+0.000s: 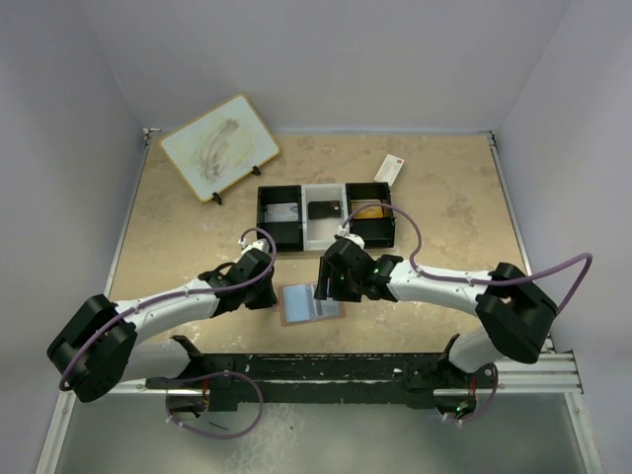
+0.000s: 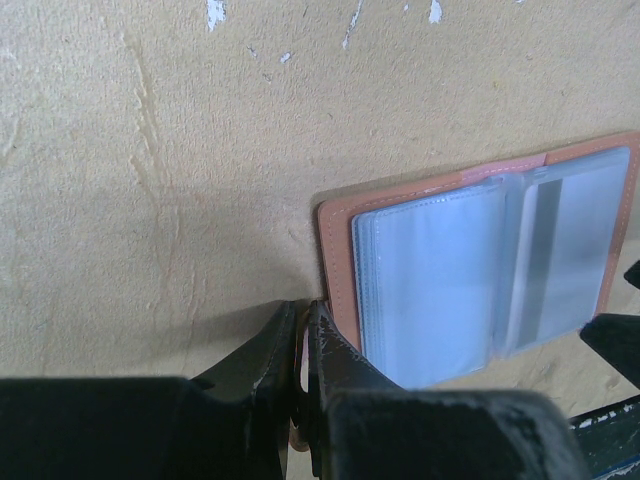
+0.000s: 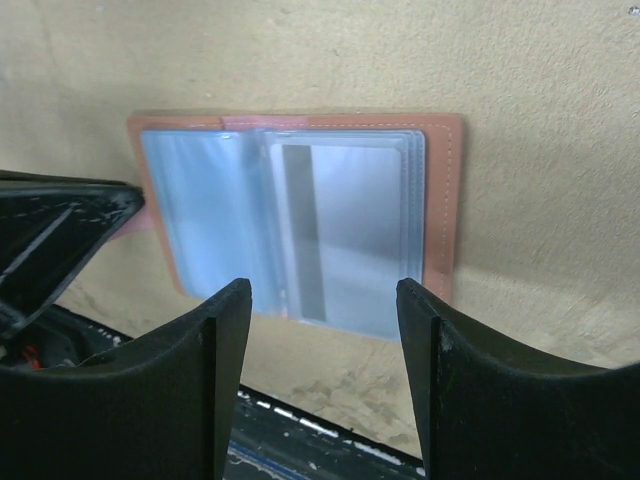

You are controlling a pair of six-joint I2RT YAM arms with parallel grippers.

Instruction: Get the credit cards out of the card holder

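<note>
A small salmon-tan leather card holder (image 1: 309,302) lies open, clear bluish pockets upward, on the beige stone-patterned tabletop (image 1: 444,217), near the front edge and between the two arms. The left fingers (image 2: 335,355) are pressed together at the holder's left edge, with a sliver of salmon leather pinched between them (likely its strap). The right fingers (image 3: 225,340) stand wide apart above the holder's right half, touching nothing. Through the right-hand pocket shows a pale credit card with a grey stripe (image 3: 340,220). Further back sits a black-and-white three-compartment tray (image 1: 326,246), with a silvery grey card (image 1: 285,213) in its left compartment and a dark card (image 1: 323,209) in the middle one.
</note>
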